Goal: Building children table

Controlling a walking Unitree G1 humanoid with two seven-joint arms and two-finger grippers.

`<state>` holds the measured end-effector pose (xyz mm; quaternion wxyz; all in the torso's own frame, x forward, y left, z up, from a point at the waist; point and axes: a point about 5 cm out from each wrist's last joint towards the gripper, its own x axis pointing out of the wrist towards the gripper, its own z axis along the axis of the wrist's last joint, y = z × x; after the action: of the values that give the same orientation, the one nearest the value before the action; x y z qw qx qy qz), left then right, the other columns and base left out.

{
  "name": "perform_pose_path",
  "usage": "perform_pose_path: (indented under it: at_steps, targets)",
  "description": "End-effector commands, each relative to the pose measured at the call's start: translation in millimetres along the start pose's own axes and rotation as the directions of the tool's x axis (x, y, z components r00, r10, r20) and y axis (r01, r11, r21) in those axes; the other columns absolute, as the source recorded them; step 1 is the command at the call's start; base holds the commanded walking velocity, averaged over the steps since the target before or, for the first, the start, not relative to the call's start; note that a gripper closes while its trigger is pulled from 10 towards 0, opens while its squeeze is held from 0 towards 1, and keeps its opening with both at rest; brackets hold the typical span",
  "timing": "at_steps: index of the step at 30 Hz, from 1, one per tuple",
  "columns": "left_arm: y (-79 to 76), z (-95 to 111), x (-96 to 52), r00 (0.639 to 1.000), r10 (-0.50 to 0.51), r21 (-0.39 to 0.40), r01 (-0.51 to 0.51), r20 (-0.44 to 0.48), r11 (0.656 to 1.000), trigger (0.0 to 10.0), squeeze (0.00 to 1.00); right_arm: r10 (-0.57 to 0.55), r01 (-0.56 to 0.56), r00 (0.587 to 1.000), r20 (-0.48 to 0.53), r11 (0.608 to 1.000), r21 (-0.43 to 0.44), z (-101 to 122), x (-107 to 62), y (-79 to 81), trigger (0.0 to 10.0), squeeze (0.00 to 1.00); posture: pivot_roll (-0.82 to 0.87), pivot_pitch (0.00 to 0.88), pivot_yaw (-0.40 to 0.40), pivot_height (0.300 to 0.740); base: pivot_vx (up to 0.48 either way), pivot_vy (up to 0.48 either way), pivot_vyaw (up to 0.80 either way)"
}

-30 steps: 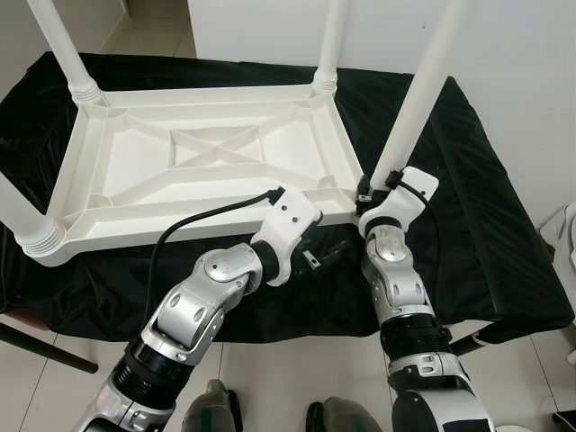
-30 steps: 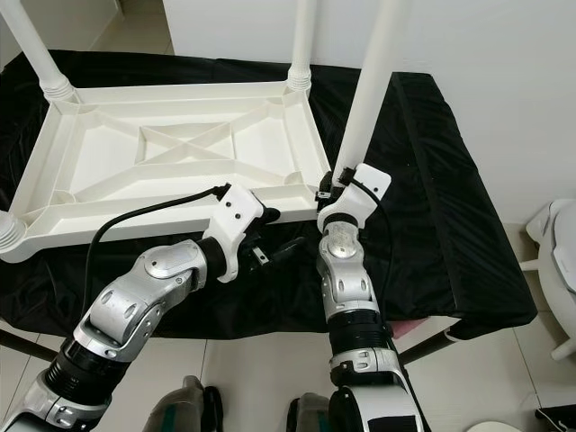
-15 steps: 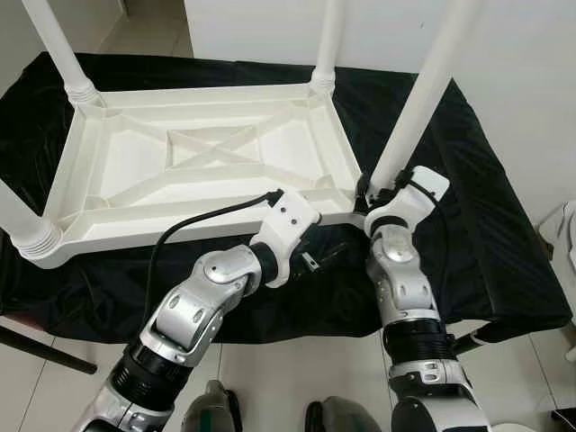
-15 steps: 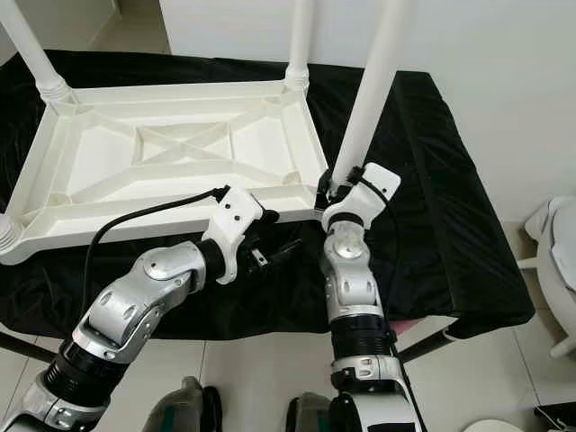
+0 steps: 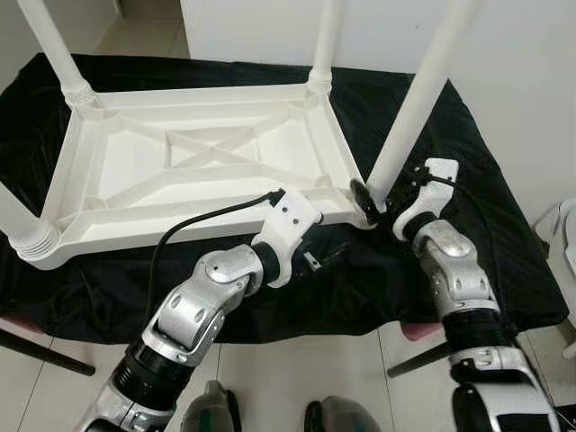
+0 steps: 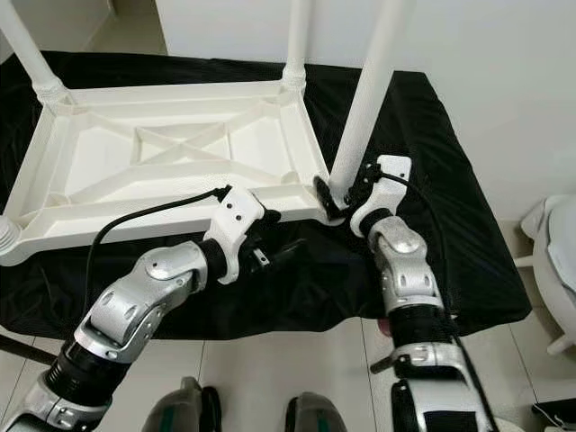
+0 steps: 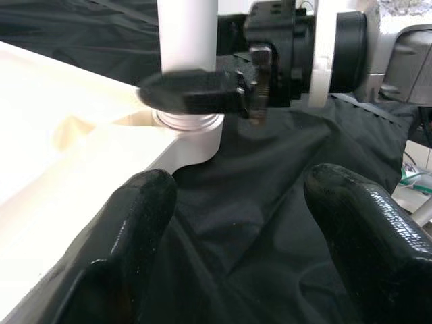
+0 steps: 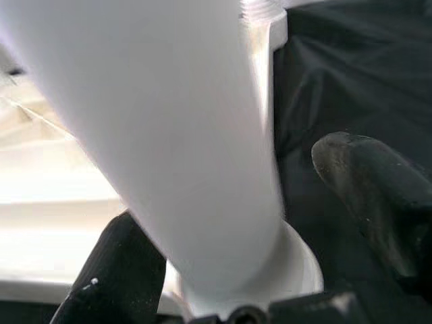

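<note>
The white plastic children's table lies upside down on a black cloth, its legs pointing up. My right gripper is at the base of the near right leg, where the leg meets its corner socket. It is open: the fingers straddle the leg, one finger against it and the other standing off. My left gripper is open and holds nothing. It hovers low over the cloth just in front of the table's near edge, pointing at that same corner.
The black cloth covers a low platform whose right and front edges drop to a tiled floor. Other legs stand at the far left, far right and near left. A white object sits at the right.
My right arm has swung out to the right while its gripper stayed at the leg's base, and one finger now stands off the leg. The left arm has held still.
</note>
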<state>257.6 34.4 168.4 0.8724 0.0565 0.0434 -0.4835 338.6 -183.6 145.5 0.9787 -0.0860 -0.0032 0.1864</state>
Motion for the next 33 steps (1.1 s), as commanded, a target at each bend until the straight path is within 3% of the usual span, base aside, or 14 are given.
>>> perform_pose_path:
  at_steps: [1,5,15,16,18,31,32,33]
  targets:
    - [-1.2,2.5,0.1,1.0,-0.02,0.009,0.02,0.002,1.0,10.0,0.0,0.063,-0.063,0.998,-0.017,0.997,-0.037,-1.9,2.9,-0.8,10.0,0.0,-0.14,0.043,-0.006,0.74,0.0,0.0,0.0]
    - [-0.2,3.2,0.8,1.0,-0.02,0.012,0.019,0.005,1.0,10.0,0.0,0.116,-0.117,0.993,-0.027,0.99,-0.083,-1.4,9.9,-5.5,10.0,0.0,-0.13,0.038,-0.008,0.74,0.0,0.0,0.0]
    - [3.4,5.2,-0.2,1.0,-0.002,0.022,0.001,0.01,1.0,10.0,0.0,0.198,-0.2,0.98,-0.033,0.976,-0.085,2.7,27.3,-7.9,10.0,0.0,-0.11,0.025,-0.016,0.74,0.0,0.0,0.0]
    - [3.7,5.2,-0.3,1.0,0.0,0.022,0.0,0.01,1.0,10.0,0.0,0.215,-0.219,0.975,-0.051,0.971,-0.093,0.2,27.4,-6.7,0.2,0.0,-0.11,0.024,-0.016,0.74,0.0,0.0,0.0]
    - [3.8,5.3,-0.2,1.0,0.001,0.023,-0.001,0.01,1.0,10.0,0.0,0.221,-0.226,0.973,-0.064,0.97,-0.094,-2.1,27.2,-6.5,0.0,0.0,-0.11,0.021,-0.018,0.74,0.0,0.0,0.0]
    - [3.8,5.5,0.2,1.0,-0.006,0.027,0.006,0.009,1.0,10.0,0.0,0.201,-0.21,0.975,-0.098,0.973,-0.095,-17.4,17.7,-16.8,0.0,0.0,-0.12,0.024,-0.006,0.74,0.0,0.0,0.0]
    - [3.8,5.6,0.1,1.0,-0.008,0.028,0.008,0.009,1.0,10.0,0.0,0.18,-0.187,0.979,-0.092,0.979,-0.083,-17.4,17.0,-19.5,10.0,0.0,-0.13,0.026,-0.005,0.74,0.0,0.0,0.0]
    - [3.8,5.6,0.1,1.0,-0.008,0.028,0.008,0.009,1.0,10.0,0.0,0.18,-0.187,0.979,-0.092,0.979,-0.083,-17.4,17.0,-19.5,10.0,0.0,-0.13,0.026,-0.005,0.74,0.0,0.0,0.0]
